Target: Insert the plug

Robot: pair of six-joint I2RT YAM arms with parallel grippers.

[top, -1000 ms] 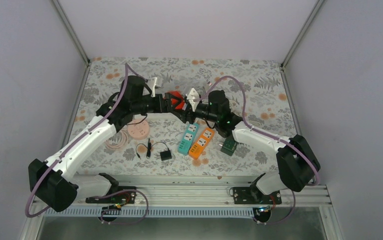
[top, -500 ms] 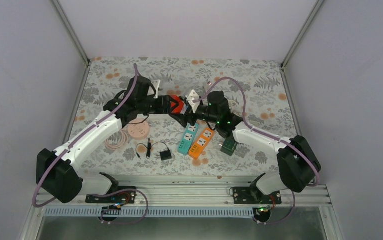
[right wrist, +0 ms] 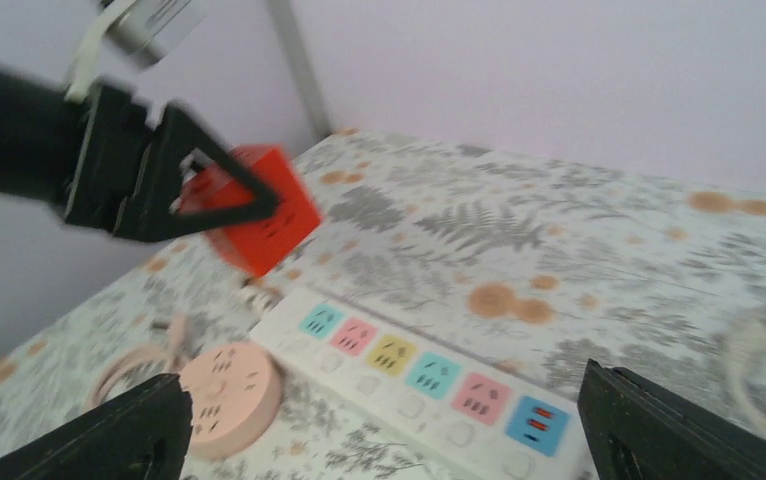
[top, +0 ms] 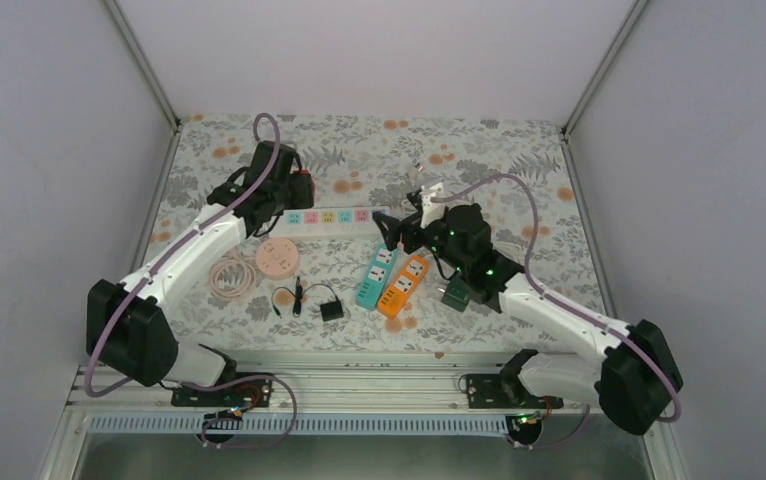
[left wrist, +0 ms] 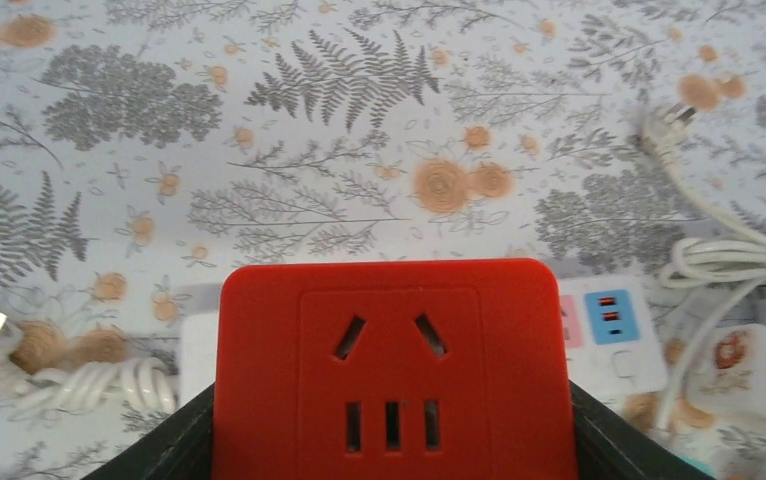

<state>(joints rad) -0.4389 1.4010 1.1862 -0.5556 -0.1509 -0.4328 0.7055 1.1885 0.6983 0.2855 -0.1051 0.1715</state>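
My left gripper [left wrist: 394, 445] is shut on a red cube-shaped plug block [left wrist: 394, 370]; the block's socket face fills the lower part of the left wrist view. From above, the cube [top: 302, 186] hangs over the left end of a long white power strip [top: 334, 218] with coloured sockets. In the right wrist view the cube [right wrist: 259, 205] is raised above the strip [right wrist: 419, 375]. My right gripper [right wrist: 389, 420] is open and empty, over the strip's right half [top: 399, 226]. The plug's pins are hidden.
A round pink socket [top: 279, 260], a teal strip [top: 375, 275], an orange strip [top: 404, 285], a green cube [top: 458, 292] and a black adapter [top: 331, 311] lie nearer the arms. A coiled cable [top: 231, 280] lies at the left, and a white cable bundle [left wrist: 729, 260] lies by the strip's right end.
The left gripper closed on the red cube and carried it left. The right gripper opened, let the cube go and drew back to the right.
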